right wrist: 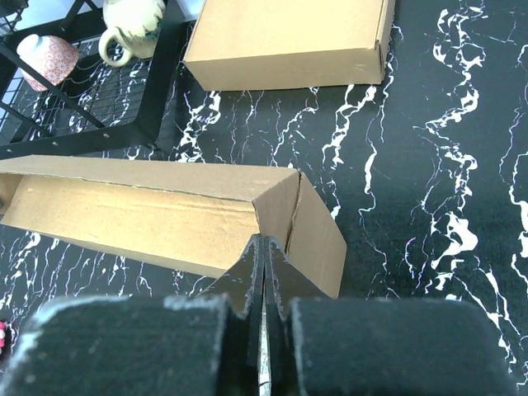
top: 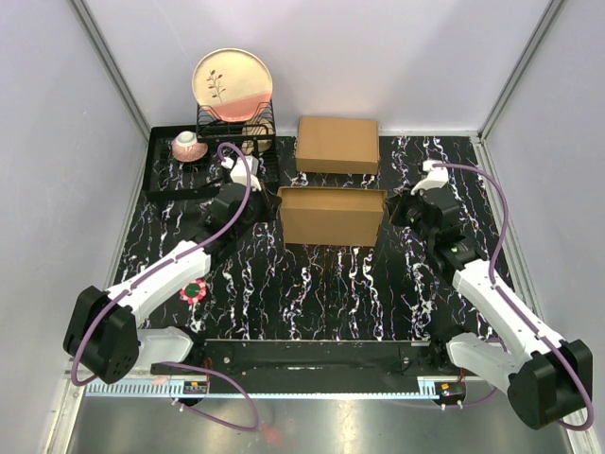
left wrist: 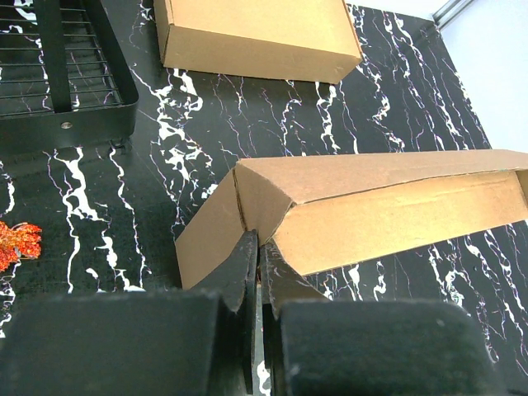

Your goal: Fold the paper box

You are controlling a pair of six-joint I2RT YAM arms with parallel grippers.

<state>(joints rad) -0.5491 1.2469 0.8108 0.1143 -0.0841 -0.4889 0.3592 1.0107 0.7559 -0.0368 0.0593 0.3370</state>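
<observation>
The paper box [top: 331, 216] is a plain brown box standing tall in the middle of the table, its top open. My left gripper [top: 267, 210] is shut, its tips touching the box's left end. In the left wrist view the gripper [left wrist: 260, 246] meets the end wall at the corner of the paper box [left wrist: 396, 206]. My right gripper [top: 398, 210] is shut at the box's right end. In the right wrist view the gripper [right wrist: 264, 243] touches the end flap of the paper box [right wrist: 140, 206]. Nothing shows between either pair of fingers.
A second, closed brown box [top: 337, 144] lies just behind. It also shows in the left wrist view [left wrist: 256, 33] and the right wrist view [right wrist: 289, 37]. A black dish rack [top: 175, 184] at back left holds a plate [top: 233, 83] and a cup [top: 186, 145]. A red flower-shaped item [top: 195, 290] lies by the left arm.
</observation>
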